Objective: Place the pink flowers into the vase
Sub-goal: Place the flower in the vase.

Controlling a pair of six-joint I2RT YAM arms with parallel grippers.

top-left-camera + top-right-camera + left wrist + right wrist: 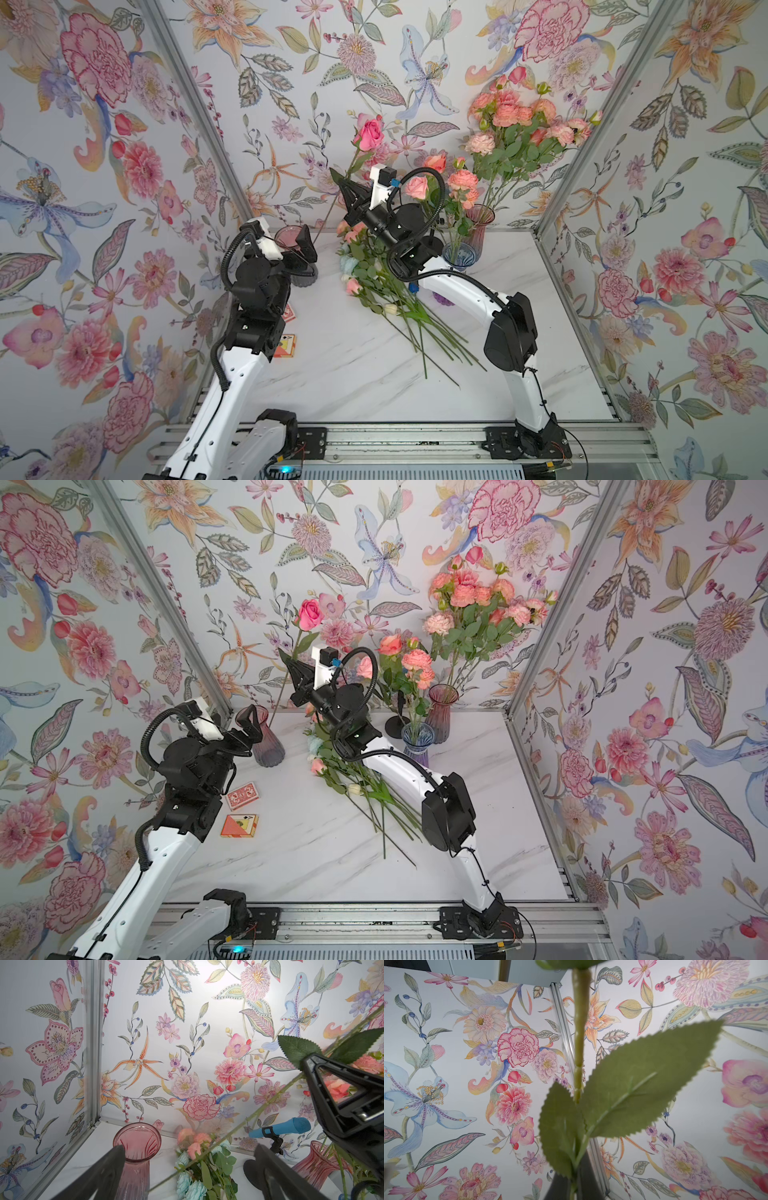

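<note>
**R gripper [340, 179] pinches pink rose [369, 133] by vase [137, 1147]**

White marble table [353, 382], flower wallpaper [104, 166] all round. Rose stem is tilted, low end beside the empty vase, not in it. L gripper [190, 1148] is spread wide near the vase. R arm [449, 282] hides part of the pink flowers [353, 286] lying mid-table. Cards [243, 796], blue mic [280, 1127] and 2 full vases [480, 222] nearby.

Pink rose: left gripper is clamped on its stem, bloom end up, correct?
Wrong arm. The right gripper is clamped on the pink rose stem, bloom end up, as both top views show. The left gripper is open, holding nothing.
</note>
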